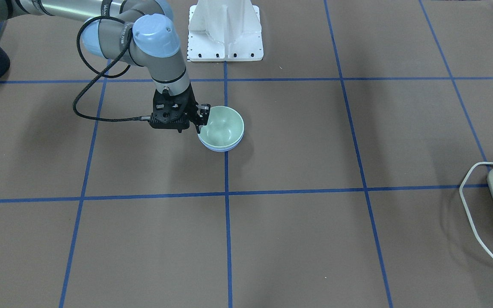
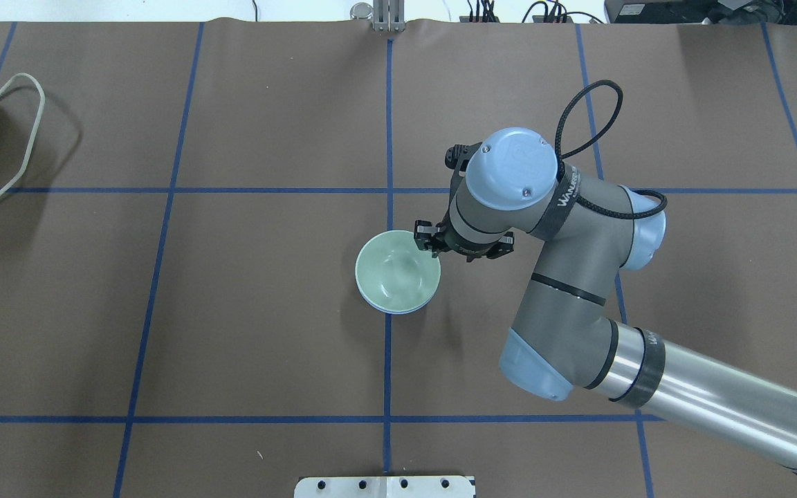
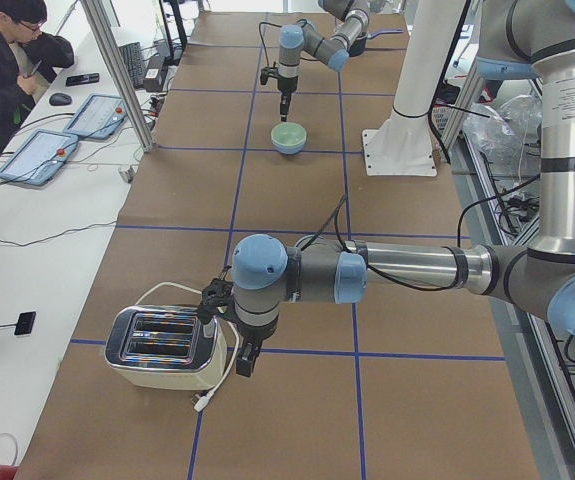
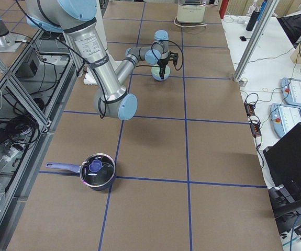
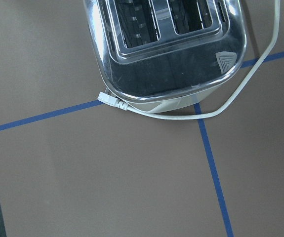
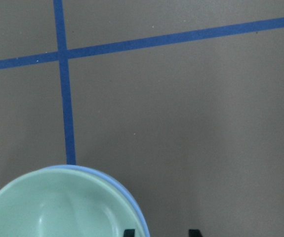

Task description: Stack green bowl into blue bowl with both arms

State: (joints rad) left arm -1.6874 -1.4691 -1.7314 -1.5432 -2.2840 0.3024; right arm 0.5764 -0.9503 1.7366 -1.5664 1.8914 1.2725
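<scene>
The green bowl (image 1: 223, 126) sits nested inside the blue bowl (image 1: 218, 148) near the table's middle. Only the blue bowl's rim shows under it, as in the overhead view (image 2: 398, 309). My right gripper (image 1: 201, 122) is at the bowls' rim on the robot's right side, pointing down. In the right wrist view the two fingertips (image 6: 193, 232) stand apart, one over the green bowl's (image 6: 58, 207) edge and one outside the blue bowl's rim (image 6: 127, 195); the gripper is open. My left gripper (image 3: 242, 360) hangs by a toaster at the table's far left; I cannot tell its state.
A chrome toaster (image 5: 166, 49) with a white cord (image 5: 230, 101) stands under the left wrist camera. A lidded saucepan (image 4: 97, 171) sits at the table's right end. The white robot base (image 1: 225, 34) stands behind the bowls. An operators' desk runs along the table's side opposite the robot base.
</scene>
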